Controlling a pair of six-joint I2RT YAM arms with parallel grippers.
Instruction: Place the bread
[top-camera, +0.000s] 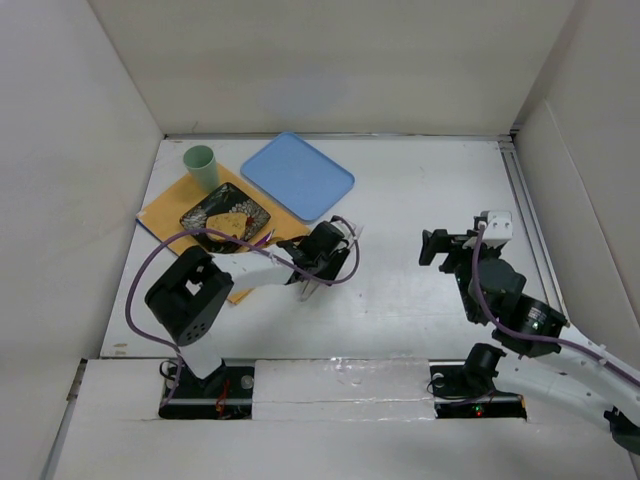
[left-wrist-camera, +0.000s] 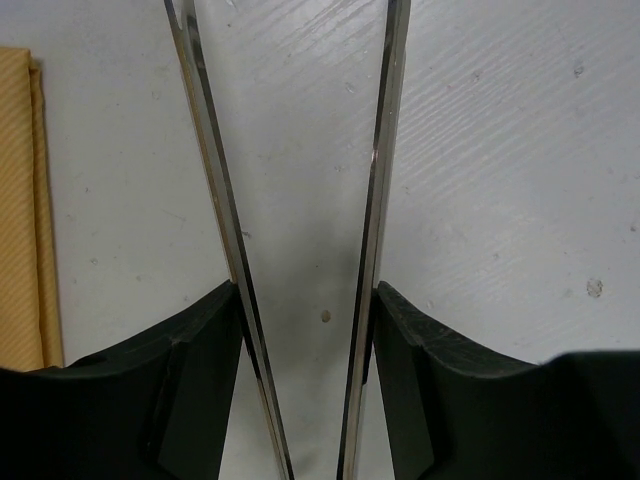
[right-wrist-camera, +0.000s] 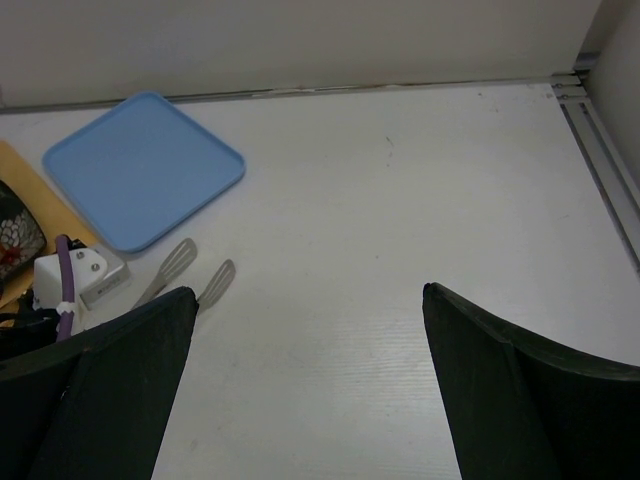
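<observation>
The bread (top-camera: 232, 222), a flat golden slice, lies on a dark patterned square plate (top-camera: 203, 212) at the back left. My left gripper (top-camera: 325, 255) is to the right of the plate, over bare table, and is shut on metal tongs (left-wrist-camera: 215, 180). In the left wrist view (left-wrist-camera: 305, 290) the two tong blades spread apart with nothing between them. The tong tips also show in the right wrist view (right-wrist-camera: 175, 262). My right gripper (top-camera: 437, 247) is open and empty over the right half of the table; its wrist view (right-wrist-camera: 310, 295) shows only bare table between the fingers.
The plate rests on an orange mat (top-camera: 165, 212), whose edge also shows in the left wrist view (left-wrist-camera: 18, 200). A green cup (top-camera: 201, 165) stands at the mat's back. A blue tray (top-camera: 297, 175) lies behind my left gripper and also shows in the right wrist view (right-wrist-camera: 140, 170). White walls enclose the table.
</observation>
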